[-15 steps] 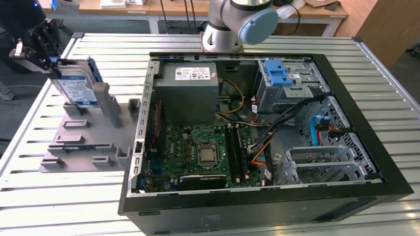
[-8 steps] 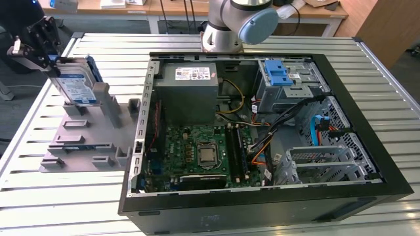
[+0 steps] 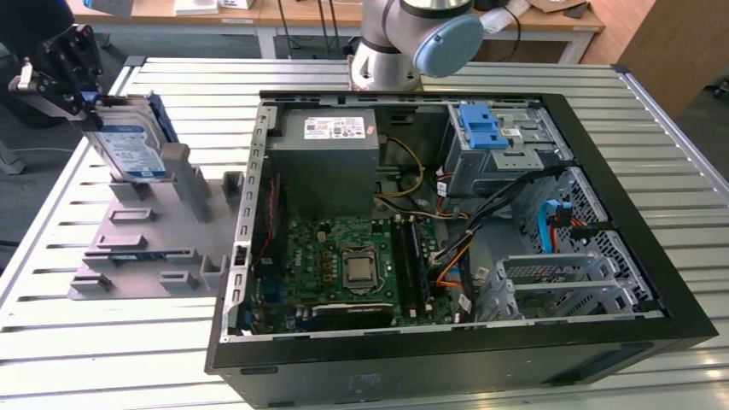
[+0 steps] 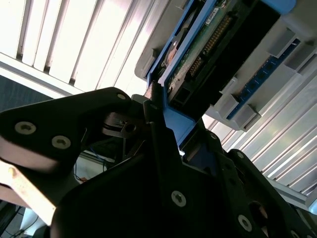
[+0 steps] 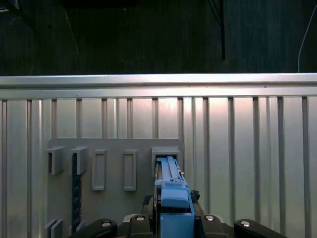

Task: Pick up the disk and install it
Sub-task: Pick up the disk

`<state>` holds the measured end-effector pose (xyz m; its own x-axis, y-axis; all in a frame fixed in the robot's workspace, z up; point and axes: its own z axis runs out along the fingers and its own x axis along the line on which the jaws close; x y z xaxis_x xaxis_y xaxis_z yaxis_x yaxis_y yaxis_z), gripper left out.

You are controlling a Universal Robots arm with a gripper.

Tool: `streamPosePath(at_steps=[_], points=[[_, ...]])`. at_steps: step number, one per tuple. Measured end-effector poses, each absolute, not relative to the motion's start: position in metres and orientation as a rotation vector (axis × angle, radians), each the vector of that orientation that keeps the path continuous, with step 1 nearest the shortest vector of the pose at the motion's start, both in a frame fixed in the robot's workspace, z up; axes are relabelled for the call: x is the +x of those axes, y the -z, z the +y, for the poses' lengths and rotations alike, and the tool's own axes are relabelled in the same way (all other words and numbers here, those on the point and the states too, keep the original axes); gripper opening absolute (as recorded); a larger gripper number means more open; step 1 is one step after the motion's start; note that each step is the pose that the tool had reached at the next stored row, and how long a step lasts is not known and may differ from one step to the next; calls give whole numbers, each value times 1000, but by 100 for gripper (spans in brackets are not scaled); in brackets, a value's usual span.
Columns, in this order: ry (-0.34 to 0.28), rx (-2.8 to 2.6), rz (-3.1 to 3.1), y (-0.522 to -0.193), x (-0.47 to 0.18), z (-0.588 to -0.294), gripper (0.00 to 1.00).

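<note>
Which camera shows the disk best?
The exterior view: the disk stands on edge at the grey holder, label facing the camera, gripper clamped on its top. The second wrist view shows its circuit-board side close up; the first wrist view sees its blue carrier edge-on.

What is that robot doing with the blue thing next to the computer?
The gripper is closed on the disk, a silver drive in a blue frame. The disk stands upright at the grey rack on the table, beside the open computer. It is not in the computer yet.
</note>
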<state>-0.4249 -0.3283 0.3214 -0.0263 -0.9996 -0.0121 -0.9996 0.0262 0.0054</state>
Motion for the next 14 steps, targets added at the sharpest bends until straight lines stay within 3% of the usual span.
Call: streamPosePath(at_steps=[14], points=[[-19,-2189,2247,-332,-425,-328,36]])
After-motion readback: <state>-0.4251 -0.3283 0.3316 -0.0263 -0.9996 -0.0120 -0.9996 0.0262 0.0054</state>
